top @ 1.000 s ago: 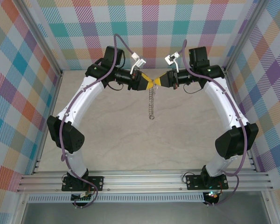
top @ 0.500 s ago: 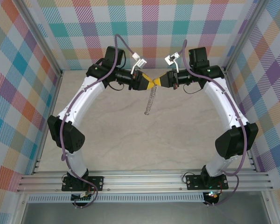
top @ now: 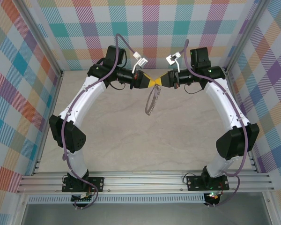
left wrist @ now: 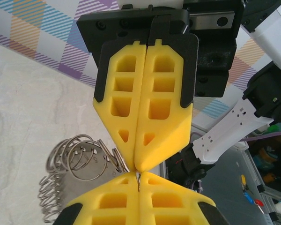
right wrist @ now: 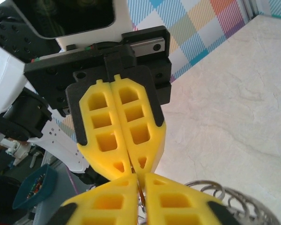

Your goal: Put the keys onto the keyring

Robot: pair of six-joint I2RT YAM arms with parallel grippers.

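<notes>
High over the far middle of the table my two yellow-fingered grippers meet tip to tip. The keyring (top: 151,102), a thin silvery hoop fringed with small rings, hangs tilted below them. My left gripper (top: 152,83) (left wrist: 138,174) is shut, with a thin sliver of the keyring's metal pinched between its tips. The hoop (left wrist: 79,159) bunches to the left of it. My right gripper (top: 157,83) (right wrist: 143,178) has its jaws a narrow slit apart, with a thin wire of the keyring (right wrist: 225,197) standing in the gap. The keys are out of view.
The pale marbled tabletop (top: 131,136) lies below, walled by checked panels with metal posts on three sides. An aluminium rail (top: 145,180) carrying both arm bases runs along the near edge.
My left gripper has closed on the keyring's rim and my right gripper's jaws have parted slightly. The hanging hoop has swung from edge-on to tilted, its loop now showing.
</notes>
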